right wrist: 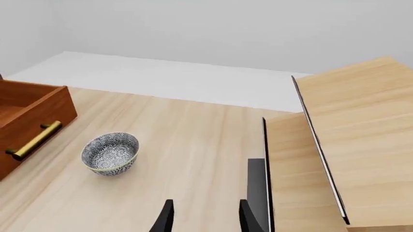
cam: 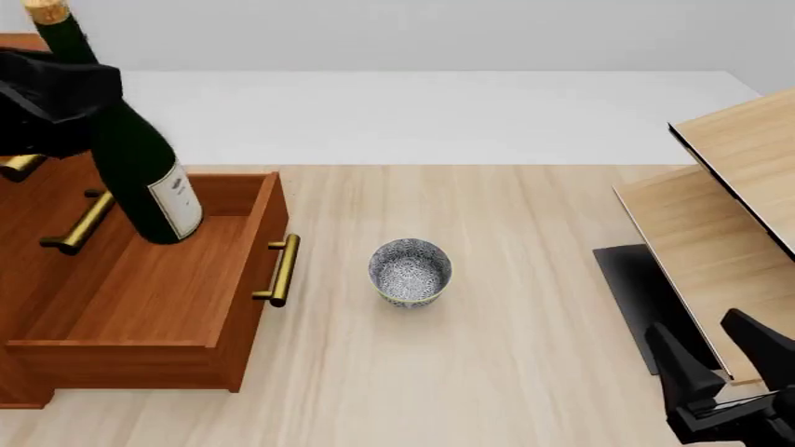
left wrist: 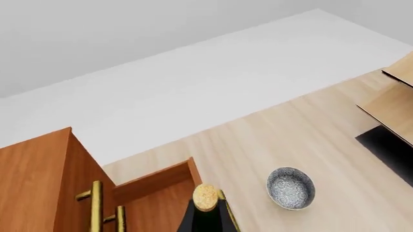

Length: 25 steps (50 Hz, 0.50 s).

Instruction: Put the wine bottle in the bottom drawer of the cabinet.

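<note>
Gripping the wine bottle around its upper body, the left gripper held it tilted above the open bottom drawer, cork toward the far left and base low over the drawer's rear part. Whether the base touched the drawer floor could not be determined. The drawer stood pulled out from the cabinet at the table's left edge, its interior bare forward of the bottle and its brass handle facing right. A speckled bowl sat on the table just right of that handle, apart from it. Open table surface lay between the bowl and a pale wooden structure along the right edge. The right gripper hung low at the near right, beside that structure, with its jaws parted and nothing between them.
</note>
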Motion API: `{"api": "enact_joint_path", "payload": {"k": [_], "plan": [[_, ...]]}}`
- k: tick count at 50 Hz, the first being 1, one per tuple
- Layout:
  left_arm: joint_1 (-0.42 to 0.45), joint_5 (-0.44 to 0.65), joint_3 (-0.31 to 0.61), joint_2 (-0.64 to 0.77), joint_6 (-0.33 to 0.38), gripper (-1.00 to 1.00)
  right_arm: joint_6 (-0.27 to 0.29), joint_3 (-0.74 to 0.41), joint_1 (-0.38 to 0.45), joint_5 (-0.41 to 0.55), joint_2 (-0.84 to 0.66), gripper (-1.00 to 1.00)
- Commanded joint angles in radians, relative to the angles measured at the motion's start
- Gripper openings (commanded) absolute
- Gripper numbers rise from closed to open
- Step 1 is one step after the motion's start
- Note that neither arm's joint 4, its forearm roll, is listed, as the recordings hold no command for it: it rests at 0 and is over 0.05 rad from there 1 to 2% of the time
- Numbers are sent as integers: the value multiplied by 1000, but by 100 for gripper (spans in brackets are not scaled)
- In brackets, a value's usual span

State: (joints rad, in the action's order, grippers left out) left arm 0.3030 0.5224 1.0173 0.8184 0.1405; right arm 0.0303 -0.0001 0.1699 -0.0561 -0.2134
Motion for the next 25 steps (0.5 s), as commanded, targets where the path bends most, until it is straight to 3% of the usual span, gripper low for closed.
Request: {"api": "enact_joint_path", "payload": {"k": [1, 9, 14, 18, 19, 23, 25], "plan": [[-22, 12, -19, 12, 47, -100, 1, 0, 1, 0, -2, 100], [-35, 34, -18, 30, 59, -100, 3, 0, 3, -4, -7, 100], [-38, 68, 11, 62, -19, -100, 3, 0, 3, 2, -3, 100], [-50, 70, 22, 76, -13, -100, 4, 0, 5, -4, -9, 100], [-61, 81, 32, 91, -46, -100, 2, 0, 5, 0, -4, 100], [-47, 98, 43, 103, -63, -100, 2, 0, 4, 3, -2, 100], [-49, 92, 40, 102, -45, -100, 2, 0, 4, 2, -2, 100]]}}
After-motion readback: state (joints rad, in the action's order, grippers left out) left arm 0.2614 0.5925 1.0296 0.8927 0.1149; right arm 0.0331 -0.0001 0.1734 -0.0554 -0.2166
